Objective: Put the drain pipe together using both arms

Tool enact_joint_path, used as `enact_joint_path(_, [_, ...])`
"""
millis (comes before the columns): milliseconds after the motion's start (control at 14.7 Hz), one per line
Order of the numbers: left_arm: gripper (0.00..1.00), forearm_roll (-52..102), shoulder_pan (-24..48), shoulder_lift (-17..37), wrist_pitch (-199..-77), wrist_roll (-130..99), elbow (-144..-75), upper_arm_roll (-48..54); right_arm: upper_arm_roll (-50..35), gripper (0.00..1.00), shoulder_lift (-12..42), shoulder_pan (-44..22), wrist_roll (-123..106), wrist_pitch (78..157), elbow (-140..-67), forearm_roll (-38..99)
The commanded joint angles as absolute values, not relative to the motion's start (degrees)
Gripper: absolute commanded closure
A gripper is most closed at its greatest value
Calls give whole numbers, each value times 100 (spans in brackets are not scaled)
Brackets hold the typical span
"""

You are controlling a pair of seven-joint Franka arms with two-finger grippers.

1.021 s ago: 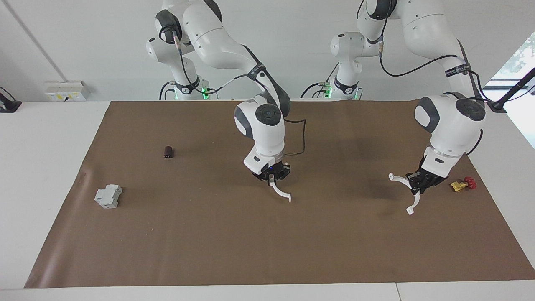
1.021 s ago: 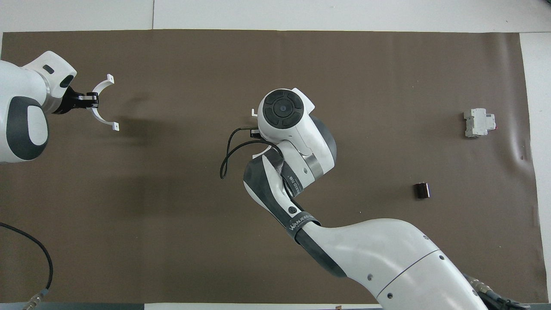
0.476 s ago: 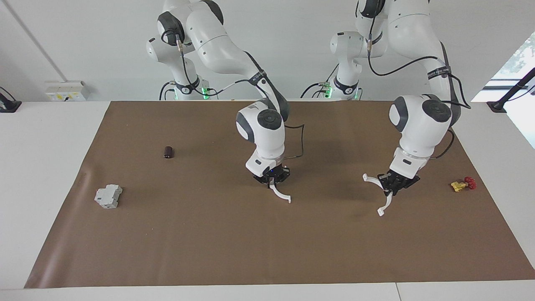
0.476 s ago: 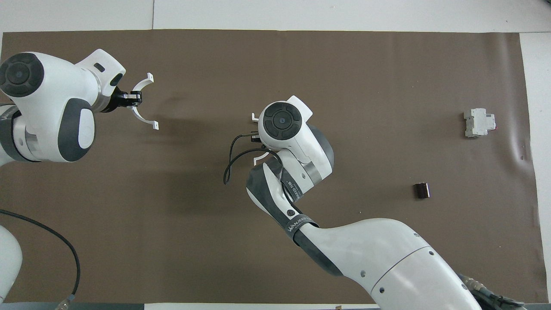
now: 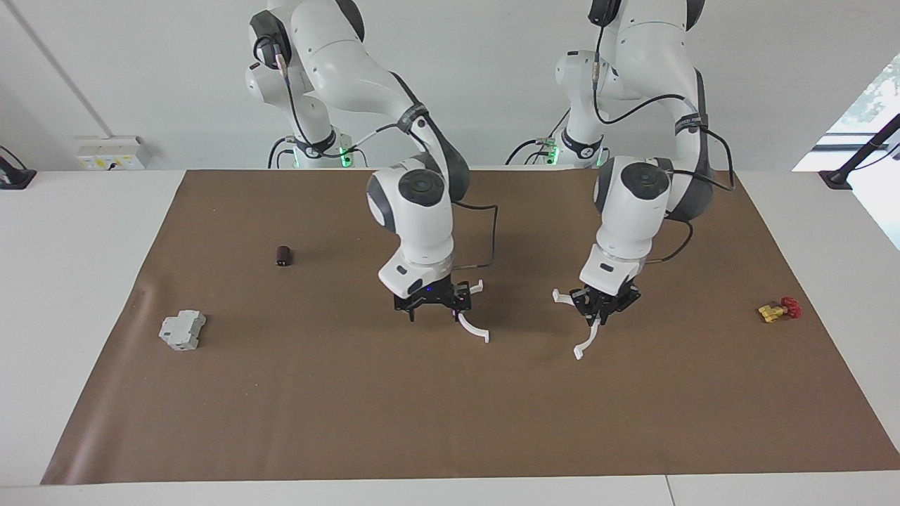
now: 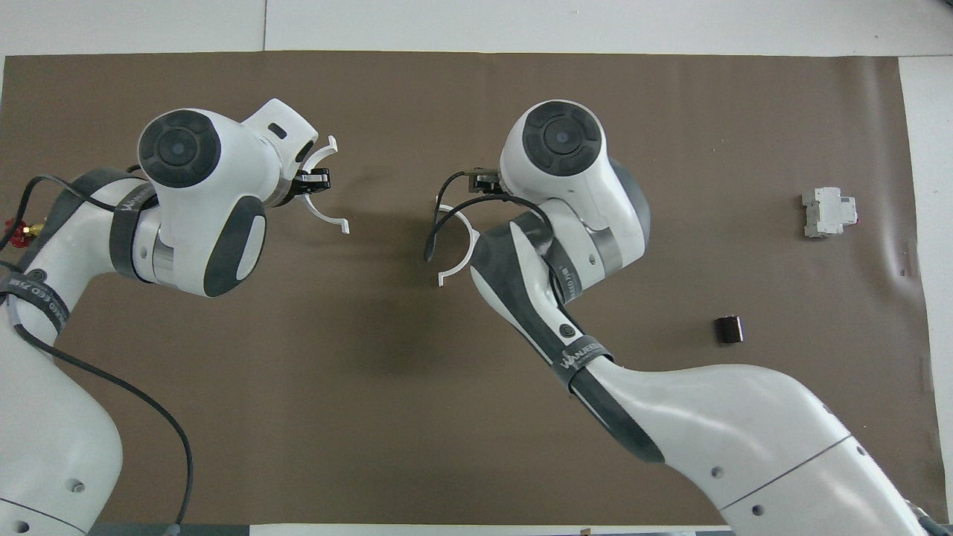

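At the right arm's end of the tabletop (image 5: 351, 422) lie a grey block (image 5: 182, 330) and a small dark cylinder (image 5: 283, 256); neither belongs to this step, and both sit well apart from the work.

Near the middle, the right pincer (image 5: 432, 307) hangs low with its jaws spread wide; the loose half-ring (image 5: 470, 329) of the drain pipe sits just beside its finger on the left arm's side, ungripped. I cannot tell whether it lies flat or leans on that finger.

Toward the left arm's end, the left pincer (image 5: 603, 306) is clamped tight on the held half-ring (image 5: 587, 341), carried just above the tabletop with its open side facing the loose one; the two halves are near each other but apart.

The step in hand is probably the joining. The right pincer should clear away or steady its piece without nudging it. The left should bring its half in level, end tabs lined up with end tabs, and close the gap slowly; a skewed approach would likely push the loose piece along rather than mate with it.

A yellow-and-red valve (image 5: 775, 310) lies past the left arm, out of the way.
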State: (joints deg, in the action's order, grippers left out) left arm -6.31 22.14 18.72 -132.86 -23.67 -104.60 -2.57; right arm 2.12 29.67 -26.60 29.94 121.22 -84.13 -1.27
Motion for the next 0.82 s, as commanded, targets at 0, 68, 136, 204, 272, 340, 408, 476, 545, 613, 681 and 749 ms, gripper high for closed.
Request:
enact_joint_path(0, [100, -975, 2644, 2100, -13263, -2987, -10397, -343, 123, 0, 2270, -1919, 2192, 11245, -8560, -158])
enact_joint_path(68, [100, -967, 2776, 2179, -13263, -3084, -10389, -343, 123, 0, 2102, -1664, 1901, 10945, -8561, -158])
enact_joint_path(136, [100, -984, 2873, 2197, -13271, -3215, -10389, -343, 123, 0, 1927, -1374, 1690, 10647, -8561, -158])
enact_joint_path(204, [100, -984, 2944, 2215, -13271, -3295, -10389, -343, 123, 0, 1768, -1136, 1557, 10426, -8561, -158])
enact_joint_path(272, [100, -1010, 3023, 2232, -13271, -3305, -10397, -343, 114, 0, 1601, -925, 1390, 10206, -8552, -158])
enact_joint_path(340, [100, -1063, 3128, 2285, -13271, -3357, -10406, -343, 114, 0, 1469, -775, 1197, 9960, -8552, -150])
enact_joint_path(408, [100, -1142, 3181, 2303, -13280, -3427, -10415, -343, 123, 0, 1311, -643, 1004, 9714, -8560, -149])
enact_joint_path(476, [100, -1203, 3225, 2329, -13298, -3445, -10415, -343, 114, 0, 1170, -502, 828, 9494, -8561, -115])
enact_joint_path(545, [100, -1239, 3269, 2364, -13324, -3445, -10406, -343, 114, 0, 1012, -353, 687, 9336, -8561, -97])
enact_joint_path(613, [100, -1300, 3322, 2382, -13350, -3445, -10406, -343, 114, 0, 863, -247, 599, 9221, -8561, -88])
enact_joint_path(681, [100, -1336, 3357, 2399, -13385, -3445, -10467, -343, 114, 0, 687, -124, 441, 9037, -8552, -88])
enact_joint_path(749, [100, -1336, 3392, 2417, -13412, -3445, -10494, -334, 114, 0, 538, -10, 222, 8835, -8552, -79])
